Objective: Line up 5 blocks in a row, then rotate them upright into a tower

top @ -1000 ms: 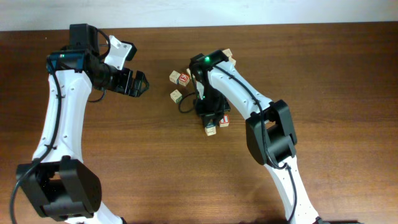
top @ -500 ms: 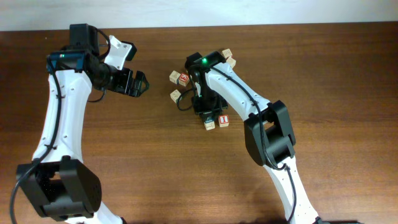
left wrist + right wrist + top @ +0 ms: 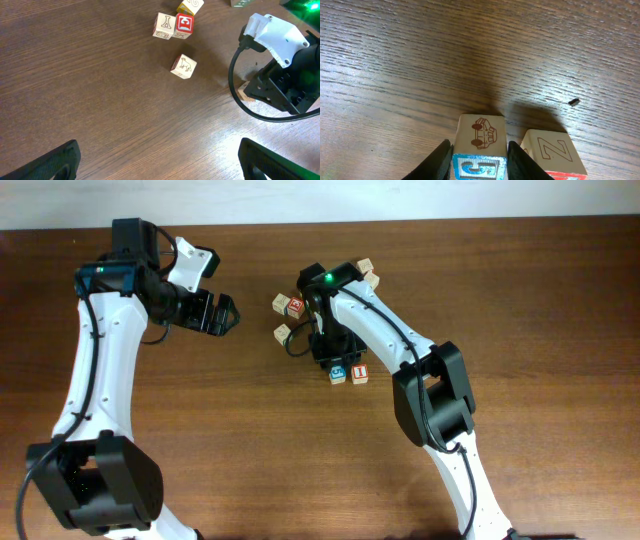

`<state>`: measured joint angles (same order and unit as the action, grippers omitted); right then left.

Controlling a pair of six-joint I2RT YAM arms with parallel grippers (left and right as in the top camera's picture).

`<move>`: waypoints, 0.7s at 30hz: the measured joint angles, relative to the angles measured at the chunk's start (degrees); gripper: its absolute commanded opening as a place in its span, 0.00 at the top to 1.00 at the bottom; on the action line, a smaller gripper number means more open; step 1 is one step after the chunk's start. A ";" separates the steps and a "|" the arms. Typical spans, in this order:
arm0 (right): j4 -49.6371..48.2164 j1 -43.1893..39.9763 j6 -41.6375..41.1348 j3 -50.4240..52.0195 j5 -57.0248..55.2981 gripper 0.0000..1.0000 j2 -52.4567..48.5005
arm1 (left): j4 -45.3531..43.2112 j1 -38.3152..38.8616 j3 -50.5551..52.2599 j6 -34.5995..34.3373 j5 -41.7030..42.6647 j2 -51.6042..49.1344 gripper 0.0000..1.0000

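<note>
The right gripper (image 3: 481, 157) straddles the blue-marked block (image 3: 480, 134), jaws close against both sides; whether they pinch it or merely flank it I cannot tell. The turn probably goes best kept square and low, without nudging the red-marked block (image 3: 551, 149) just beside at 3 o'clock. Farther off, the left gripper (image 3: 160, 162) hangs with jaws wide apart, and no container shows anywhere.

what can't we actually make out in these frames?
- Overhead: the right arm covers whatever lies under its wrist. A blue-marked block and a red-marked block show past it.
- Right wrist: the bottom edge cuts off the blue-marked block, so it is unclear whether the right tool grips it.
- Left wrist: a block corner is mostly hidden behind the right arm.
</note>
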<state>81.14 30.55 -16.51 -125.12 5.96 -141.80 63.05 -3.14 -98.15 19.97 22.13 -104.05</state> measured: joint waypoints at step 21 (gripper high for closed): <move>0.63 -0.02 -0.02 -12.90 -0.11 0.56 -0.02 | 0.00 0.00 0.00 0.00 0.00 0.00 0.01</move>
<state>81.78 30.52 -16.53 -138.02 5.85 -141.82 63.05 -3.14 -98.15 19.97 22.13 -104.05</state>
